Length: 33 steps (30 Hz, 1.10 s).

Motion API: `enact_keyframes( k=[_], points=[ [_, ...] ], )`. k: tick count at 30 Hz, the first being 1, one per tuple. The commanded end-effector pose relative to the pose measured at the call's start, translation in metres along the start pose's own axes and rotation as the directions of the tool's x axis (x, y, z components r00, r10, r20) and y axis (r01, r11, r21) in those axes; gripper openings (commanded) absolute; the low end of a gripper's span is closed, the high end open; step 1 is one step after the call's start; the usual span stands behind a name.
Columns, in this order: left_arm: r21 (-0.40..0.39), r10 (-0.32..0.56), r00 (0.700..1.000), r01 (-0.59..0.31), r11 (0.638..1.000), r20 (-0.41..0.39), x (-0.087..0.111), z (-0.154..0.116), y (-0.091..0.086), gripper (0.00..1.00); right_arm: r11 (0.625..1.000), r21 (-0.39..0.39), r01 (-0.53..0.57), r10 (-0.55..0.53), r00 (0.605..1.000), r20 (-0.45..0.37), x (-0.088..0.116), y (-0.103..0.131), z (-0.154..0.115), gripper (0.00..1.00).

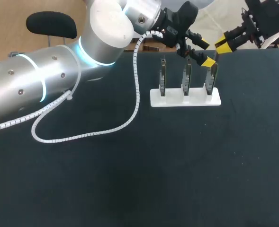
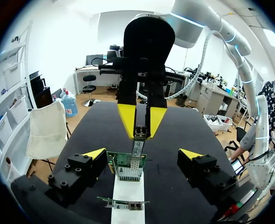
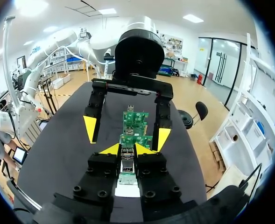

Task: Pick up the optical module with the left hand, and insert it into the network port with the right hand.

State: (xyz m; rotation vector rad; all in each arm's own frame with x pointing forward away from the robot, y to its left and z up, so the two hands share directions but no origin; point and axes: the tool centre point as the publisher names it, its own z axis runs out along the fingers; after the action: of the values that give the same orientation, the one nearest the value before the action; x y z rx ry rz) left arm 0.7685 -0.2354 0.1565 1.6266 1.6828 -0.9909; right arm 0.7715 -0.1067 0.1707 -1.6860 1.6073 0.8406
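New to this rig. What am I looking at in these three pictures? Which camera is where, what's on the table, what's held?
Two robot arms work at a black table. The head view looks down from above. The other two pictures come from a camera on each arm's wrist. A white base holds three upright circuit boards. The right gripper is shut on the small optical module, at the top of the end board. The left gripper is open, with one finger on either side of that board.

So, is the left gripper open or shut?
Open: the left gripper has its yellow fingertips wide apart, with the network card between them.
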Motion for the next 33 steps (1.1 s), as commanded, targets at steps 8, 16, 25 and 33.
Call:
enact_keyframes(
  k=[8, 16, 25, 33],
  points=[
    [0.003, -0.001, 1.0, 0.001, 1.0, -0.004, -0.001, 0.0004, 0.0016, 1.0, 1.0, 0.001, -0.002, 0.002, 1.0, 0.0, 0.0012, 0.0023, 0.0013, 0.0],
    [0.003, -0.001, 1.0, 0.001, 1.0, -0.004, -0.001, 0.0004, 0.0016, 1.0, 1.0, -0.001, -0.009, 0.009, 1.0, -0.005, 0.0044, 0.0024, 0.0043, 0.0],
    [0.003, -0.001, 1.0, 0.001, 1.0, -0.004, -0.001, 0.0004, 0.0016, 1.0, 1.0, -0.004, -0.018, 0.018, 1.0, -0.01, 0.0073, 0.0024, 0.0059, 0.0],
    [0.003, -0.001, 1.0, 0.001, 1.0, -0.004, -0.001, 0.0004, 0.0016, 1.0, 1.0, -0.007, -0.025, 0.025, 1.0, -0.01, 0.0081, 0.0026, 0.0062, 0.1]
  ],
)
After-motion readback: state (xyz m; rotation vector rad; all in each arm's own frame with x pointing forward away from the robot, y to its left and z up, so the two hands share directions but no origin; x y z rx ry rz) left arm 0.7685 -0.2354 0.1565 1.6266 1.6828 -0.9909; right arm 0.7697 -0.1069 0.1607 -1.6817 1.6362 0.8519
